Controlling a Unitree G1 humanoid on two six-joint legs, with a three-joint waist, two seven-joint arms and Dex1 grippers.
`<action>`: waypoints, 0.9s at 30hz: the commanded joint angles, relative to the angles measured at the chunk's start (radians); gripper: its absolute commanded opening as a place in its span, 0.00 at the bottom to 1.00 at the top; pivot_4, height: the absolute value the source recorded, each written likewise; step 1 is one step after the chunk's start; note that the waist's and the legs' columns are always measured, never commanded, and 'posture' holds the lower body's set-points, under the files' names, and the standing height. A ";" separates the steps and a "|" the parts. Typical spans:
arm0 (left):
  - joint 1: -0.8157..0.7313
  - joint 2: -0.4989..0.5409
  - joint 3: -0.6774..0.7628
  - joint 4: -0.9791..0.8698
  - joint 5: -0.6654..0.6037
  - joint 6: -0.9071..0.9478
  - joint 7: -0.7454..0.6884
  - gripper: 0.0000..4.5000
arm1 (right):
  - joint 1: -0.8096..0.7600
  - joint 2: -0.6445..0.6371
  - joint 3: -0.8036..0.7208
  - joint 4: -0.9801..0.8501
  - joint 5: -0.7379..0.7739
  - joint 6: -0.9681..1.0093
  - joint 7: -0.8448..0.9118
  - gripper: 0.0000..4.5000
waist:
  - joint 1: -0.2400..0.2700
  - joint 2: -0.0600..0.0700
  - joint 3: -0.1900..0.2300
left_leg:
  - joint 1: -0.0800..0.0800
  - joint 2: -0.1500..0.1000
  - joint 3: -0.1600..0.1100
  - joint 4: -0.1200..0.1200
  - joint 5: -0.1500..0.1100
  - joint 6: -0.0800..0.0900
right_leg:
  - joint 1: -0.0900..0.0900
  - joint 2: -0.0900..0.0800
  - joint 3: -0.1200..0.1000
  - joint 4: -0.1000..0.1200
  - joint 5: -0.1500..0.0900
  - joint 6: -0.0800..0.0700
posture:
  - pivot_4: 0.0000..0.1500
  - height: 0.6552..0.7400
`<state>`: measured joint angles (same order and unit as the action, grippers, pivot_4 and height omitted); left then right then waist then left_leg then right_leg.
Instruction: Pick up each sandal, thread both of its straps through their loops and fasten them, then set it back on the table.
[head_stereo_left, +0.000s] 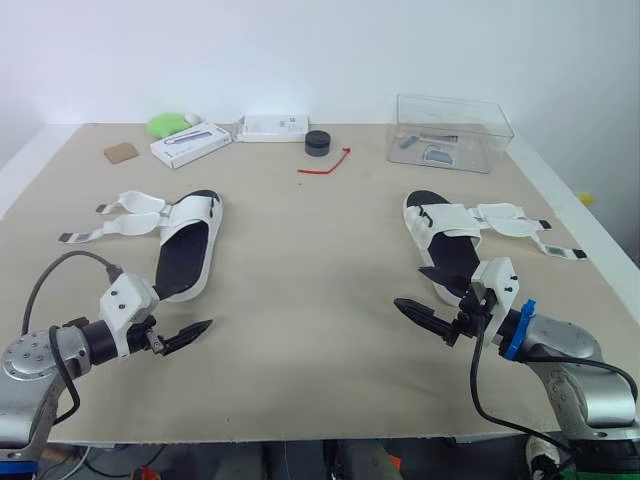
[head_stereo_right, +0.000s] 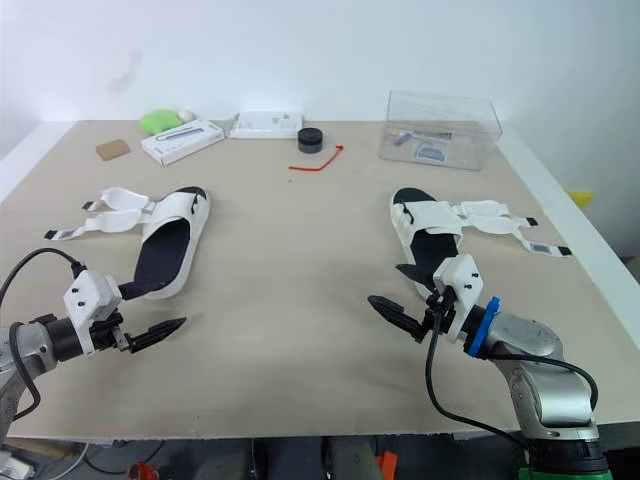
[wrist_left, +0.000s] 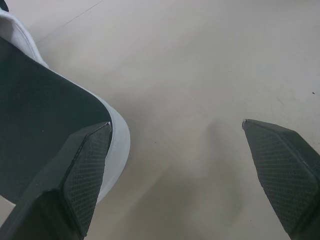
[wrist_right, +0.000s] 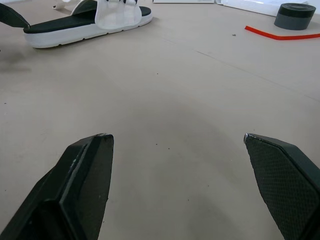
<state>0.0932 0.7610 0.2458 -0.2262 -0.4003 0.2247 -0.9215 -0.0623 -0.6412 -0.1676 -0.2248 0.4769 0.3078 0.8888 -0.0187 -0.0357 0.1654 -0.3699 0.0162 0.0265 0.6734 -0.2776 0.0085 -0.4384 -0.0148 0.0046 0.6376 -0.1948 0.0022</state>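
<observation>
Left gripper (wrist_left: 175, 130) and right gripper (wrist_right: 177, 137) are open; the sandal (head_stereo_left: 187, 248) near the table's (head_stereo_left: 300, 300) left edge seems light, so hold its stiff sole.

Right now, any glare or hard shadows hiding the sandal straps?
Left eye view: soft, even light, no hard shadows; white straps of the left sandal and right sandal stand out on the table. Left wrist view: faint shadow between the left fingers. Right wrist view: no glare.
</observation>
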 joint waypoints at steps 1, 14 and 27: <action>-0.029 0.017 0.039 0.010 -0.022 -0.029 -0.025 0.96 | 0.003 -0.018 -0.032 -0.031 0.019 -0.018 0.020 1.00 | 0.000 0.000 0.000 | 0.000 0.000 0.000 0.000 0.000 0.000 | 0.000 0.000 0.000 0.000 0.000 0.000 | 1.00 1.00; -0.105 -0.003 0.101 0.022 -0.143 0.030 -0.058 0.96 | 0.012 -0.023 -0.101 -0.035 0.106 0.084 -0.010 1.00 | 0.000 0.000 0.000 | 0.000 0.000 0.001 0.000 0.000 0.000 | 0.000 0.000 0.002 0.000 0.000 0.001 | 1.00 1.00; -0.107 0.015 -0.094 -0.188 -0.170 0.067 -0.177 0.96 | -0.220 0.010 -0.026 0.153 -0.026 0.199 -0.263 1.00 | -0.002 0.000 0.000 | 0.000 -0.001 0.004 0.000 0.000 0.000 | -0.001 0.002 0.007 0.000 0.002 0.002 | 1.00 1.00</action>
<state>-0.0026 0.7711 0.1732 -0.3556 -0.5768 0.3127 -1.0828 -0.2447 -0.6389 -0.2048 -0.0936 0.4799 0.5092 0.6541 -0.0206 -0.0362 0.1656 -0.3697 0.0156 0.0305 0.6735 -0.2776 0.0085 -0.4396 -0.0128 0.0117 0.6375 -0.1930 0.0041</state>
